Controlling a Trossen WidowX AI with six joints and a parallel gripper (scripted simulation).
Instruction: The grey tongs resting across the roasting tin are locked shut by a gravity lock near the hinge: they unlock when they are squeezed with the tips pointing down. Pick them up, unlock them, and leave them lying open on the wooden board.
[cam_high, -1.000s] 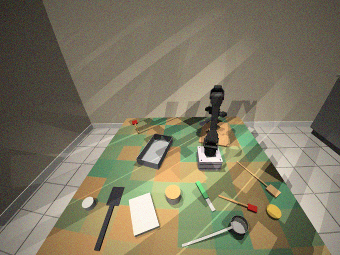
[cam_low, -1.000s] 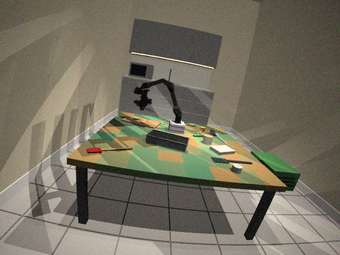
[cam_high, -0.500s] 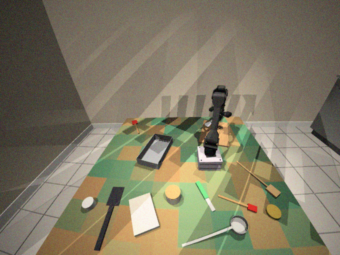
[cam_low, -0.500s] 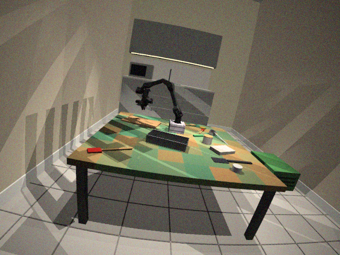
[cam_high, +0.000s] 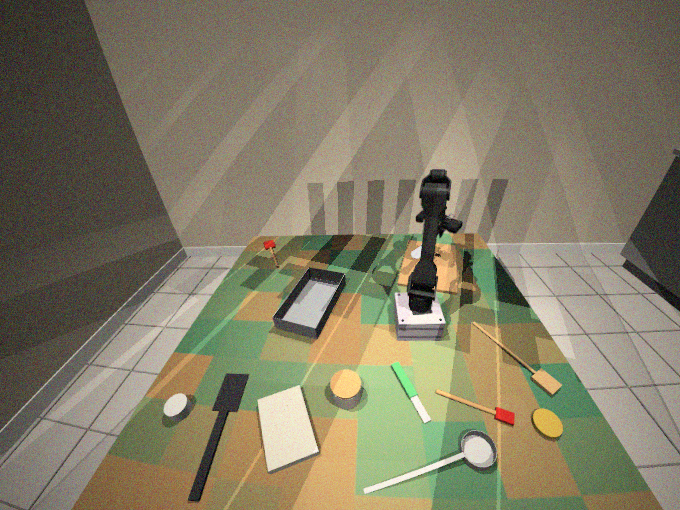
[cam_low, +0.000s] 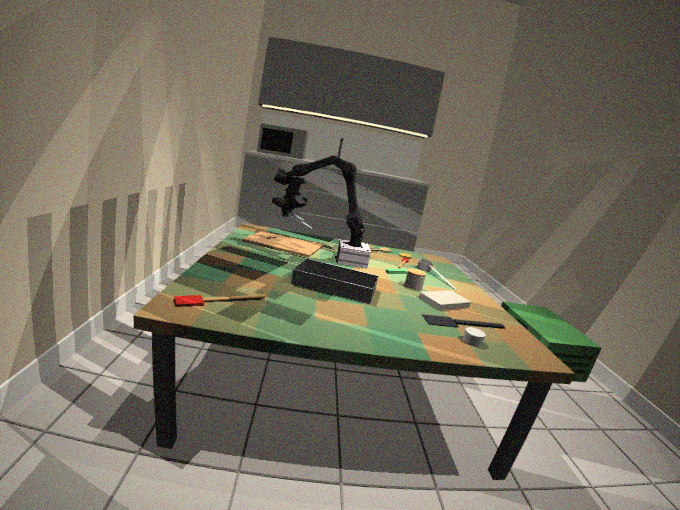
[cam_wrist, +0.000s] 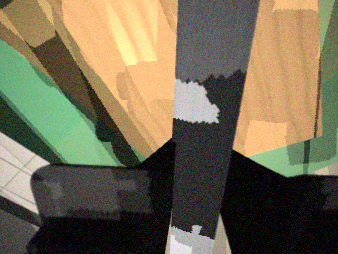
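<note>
My gripper (cam_low: 289, 211) (cam_wrist: 192, 145) is shut on the grey tongs (cam_low: 301, 221) (cam_wrist: 215, 45), above the wooden board (cam_high: 407, 275) (cam_low: 299, 245) (cam_wrist: 282, 60). In the wrist view the tongs run as a long grey bar from the top edge down between the black fingers. In the exterior view their light end slopes down toward the arm's base, clear of the board. The arm hides most of the tongs in the top view. Whether the lock is on cannot be told. The dark roasting tin (cam_high: 295, 326) (cam_low: 329, 283) has nothing across it.
A red-headed tool (cam_high: 269, 244) (cam_low: 188, 300) lies near the far left corner in the top view. On the other side of the arm's base (cam_high: 419, 329) lie a green-handled tool (cam_high: 403, 378), a round tub (cam_high: 346, 384), a white block (cam_high: 287, 428), a black spatula (cam_high: 230, 392) and a ladle (cam_high: 417, 472).
</note>
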